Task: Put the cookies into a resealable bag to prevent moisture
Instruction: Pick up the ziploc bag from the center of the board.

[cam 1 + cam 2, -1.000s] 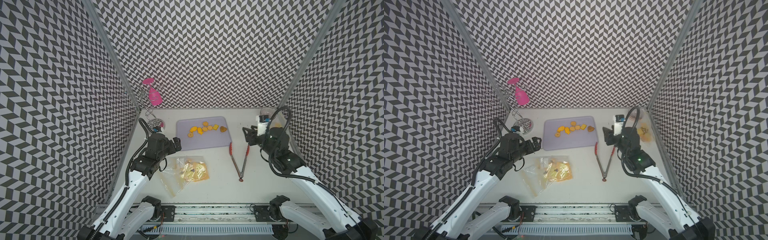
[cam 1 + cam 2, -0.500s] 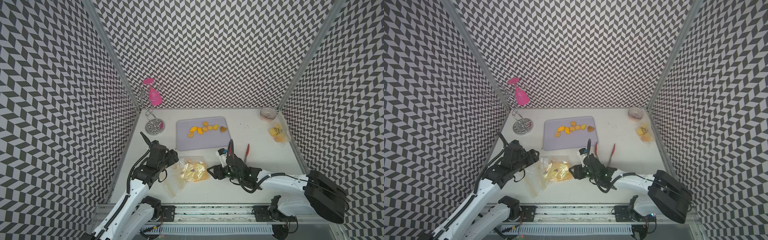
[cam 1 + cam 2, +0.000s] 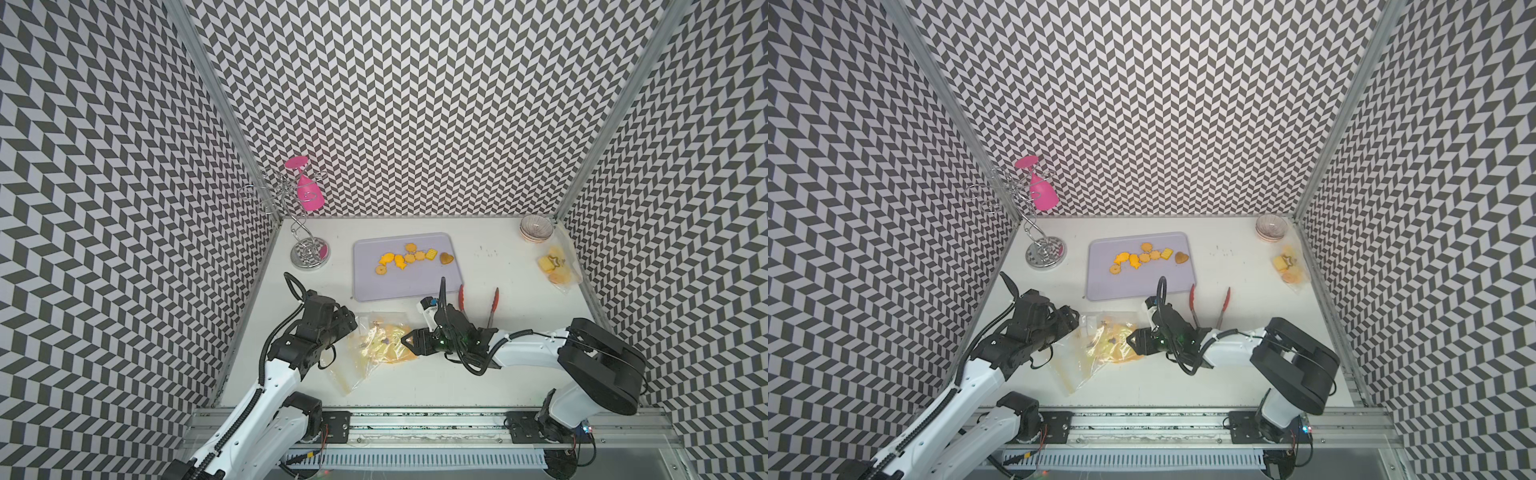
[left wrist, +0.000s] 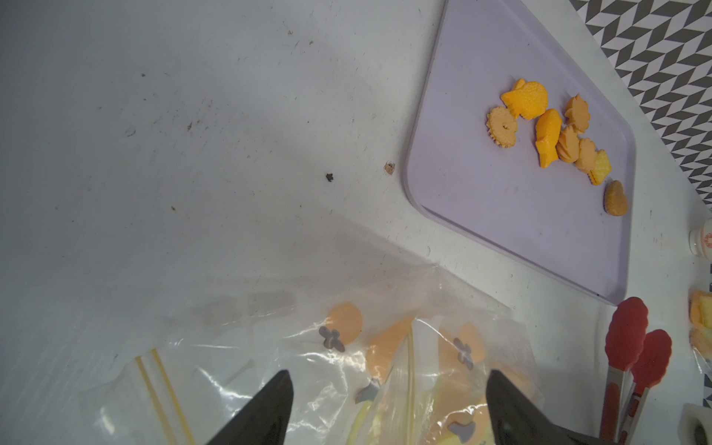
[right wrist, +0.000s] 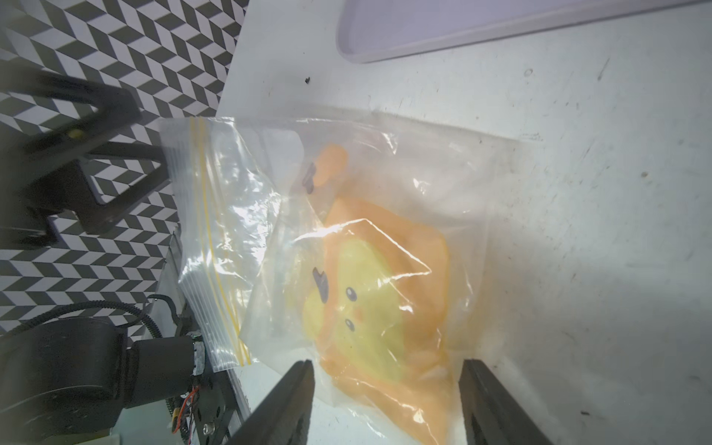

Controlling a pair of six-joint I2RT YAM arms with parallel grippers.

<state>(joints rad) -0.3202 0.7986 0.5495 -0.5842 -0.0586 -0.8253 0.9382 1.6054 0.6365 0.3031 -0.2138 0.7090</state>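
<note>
Several yellow-orange cookies (image 3: 411, 257) (image 3: 1148, 257) (image 4: 547, 131) lie in a row on a lavender tray (image 3: 374, 286) (image 4: 501, 215) (image 5: 424, 38). Nearer the front lies a clear resealable bag (image 3: 380, 349) (image 3: 1100, 347) (image 5: 366, 231) with a yellow-orange print, flat on the table. My left gripper (image 3: 353, 328) (image 4: 389, 379) is open at the bag's left end, its fingers spread over the plastic. Facing it, my right gripper (image 3: 405, 340) (image 5: 387, 366) is open too, with the bag's orange end between its fingers.
Red-tipped tongs (image 3: 492, 307) lie just behind my right arm. A second bag with biscuits (image 3: 555, 266) and stacked bowls (image 3: 536, 228) sit at the back right. A wire rack (image 3: 307, 249) with a pink glass (image 3: 309, 193) stands at the back left.
My right arm has swung from beside the tongs down to the bag's right end. My left gripper has come down to the bag's left end and narrowed slightly.
</note>
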